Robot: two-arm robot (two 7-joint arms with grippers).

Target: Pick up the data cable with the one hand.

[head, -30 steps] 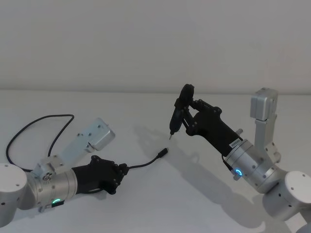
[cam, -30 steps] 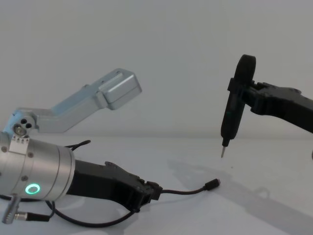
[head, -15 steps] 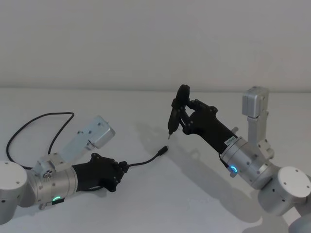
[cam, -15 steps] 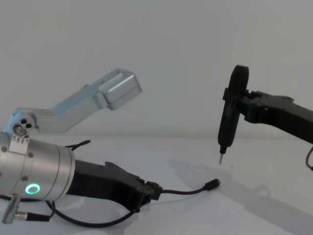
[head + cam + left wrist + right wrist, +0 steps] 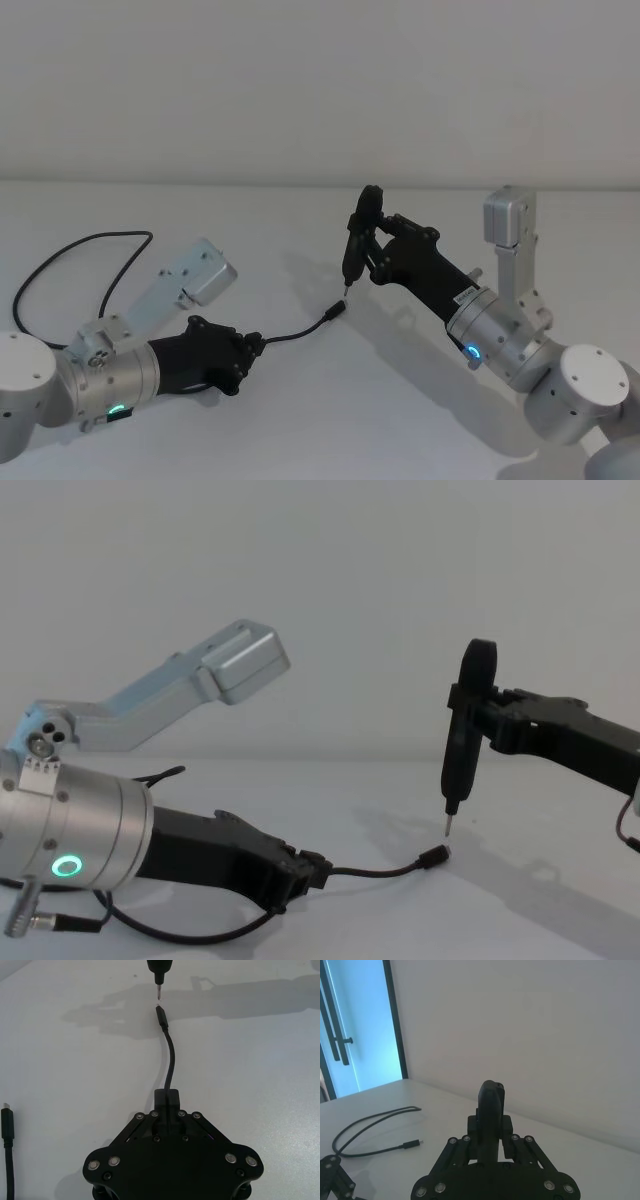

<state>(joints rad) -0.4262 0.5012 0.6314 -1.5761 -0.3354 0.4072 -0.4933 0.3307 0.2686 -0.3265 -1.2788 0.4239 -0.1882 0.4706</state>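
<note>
My left gripper [image 5: 250,346] lies low on the table, shut on the data cable [image 5: 296,334] a short way behind its plug [image 5: 336,311]. The left wrist view has the cable [image 5: 170,1060] running out from the closed fingers to the plug [image 5: 161,1013]. The rest of the black cord loops away at the far left [image 5: 70,250]. My right gripper [image 5: 376,250] is shut on an upright black pen-like tool [image 5: 462,745]. Its metal tip [image 5: 447,826] hangs just above the plug [image 5: 436,855].
The white table [image 5: 300,420] runs back to a plain wall. A silver link of the left arm [image 5: 190,685] slants up over the gripper. The cable's other plug [image 5: 6,1121] lies beside the left gripper. A glass door [image 5: 355,1025] stands beyond the table's left end.
The right arm has carried the pen-like tool left and down, so its tip is now close over the cable's plug. The left gripper and cable have stayed put.
</note>
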